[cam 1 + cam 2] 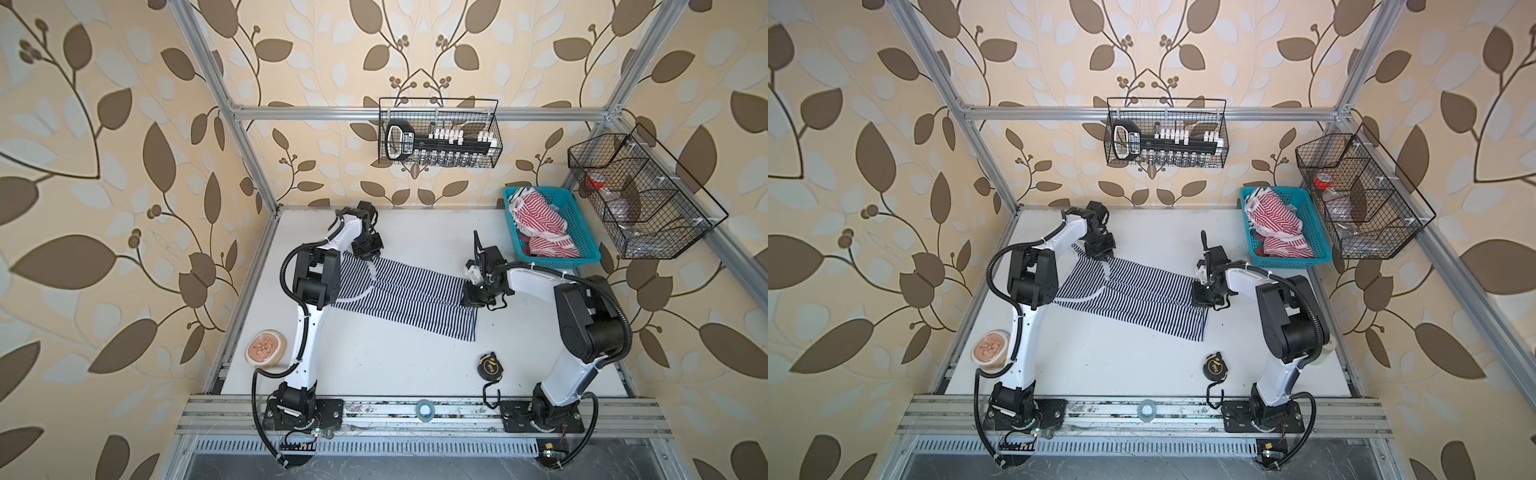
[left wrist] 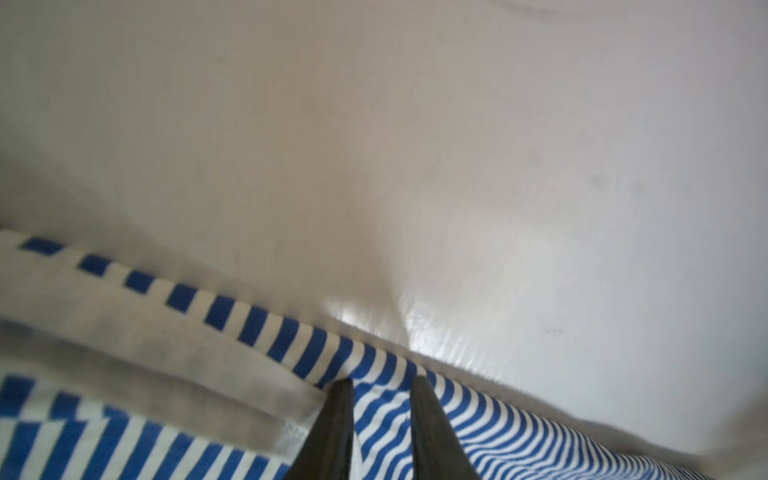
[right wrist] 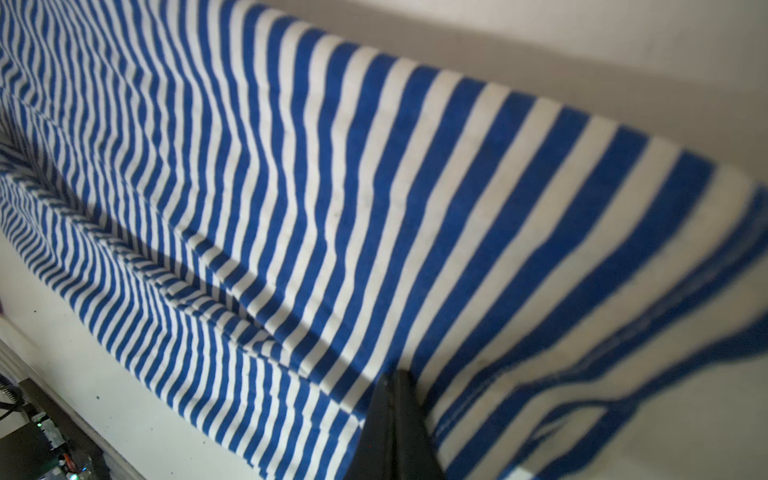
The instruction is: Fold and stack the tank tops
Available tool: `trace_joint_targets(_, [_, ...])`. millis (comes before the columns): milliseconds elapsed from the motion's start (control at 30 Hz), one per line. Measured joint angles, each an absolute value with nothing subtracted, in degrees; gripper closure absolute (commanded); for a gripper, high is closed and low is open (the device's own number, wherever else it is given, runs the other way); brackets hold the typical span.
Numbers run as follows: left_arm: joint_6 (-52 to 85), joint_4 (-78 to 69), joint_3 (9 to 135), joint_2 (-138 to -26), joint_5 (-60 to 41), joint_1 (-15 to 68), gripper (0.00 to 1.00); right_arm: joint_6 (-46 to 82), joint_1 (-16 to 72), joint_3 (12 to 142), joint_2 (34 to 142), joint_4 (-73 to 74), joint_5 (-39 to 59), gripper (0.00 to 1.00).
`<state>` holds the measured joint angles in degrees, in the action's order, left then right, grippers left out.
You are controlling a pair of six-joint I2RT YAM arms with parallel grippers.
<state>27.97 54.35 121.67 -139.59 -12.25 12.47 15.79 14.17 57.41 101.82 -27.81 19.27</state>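
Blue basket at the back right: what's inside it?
A crumpled red-and-white striped tank top fills most of the blue basket. A darker red patch shows near its front edge. Anything beneath the cloth is covered.

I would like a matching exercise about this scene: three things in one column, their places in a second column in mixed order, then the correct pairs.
Things:
1. navy-and-white tank top
2. red-and-white tank top
3. tape measure

Places:
A. crumpled in the blue basket
B. near the front edge of the table
C. spread out mid-table

Pairs: 1-C, 2-A, 3-B
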Motion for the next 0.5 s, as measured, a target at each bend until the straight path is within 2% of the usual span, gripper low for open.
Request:
trace_joint_targets(167, [26.85, 56.82, 132.62, -145.73, -13.47, 12.93, 0.77, 18.02, 16.27, 54.59, 100.09, -25.26, 19.53, 1.0])
trace_joint_targets(233, [26.52, 56.77, 135.52, -147.5, -14.06, 13.17, 0.82, 19.11, 17.61, 53.65, 99.53, -24.34, 19.55, 1.0])
trace_joint_targets(333, [26.5, 54.92, 137.43, -149.03, -15.92, 13.21, 0.96, 21.15, 20.4, 52.16, 98.87, -22.98, 20.58, 1.0])
trace_joint_targets(500, [28.25, 49.84, 139.94, -151.68, -21.52, 13.26, 0.96, 25.54, 26.28, 49.12, 97.56, -19.75, 22.83, 0.97])
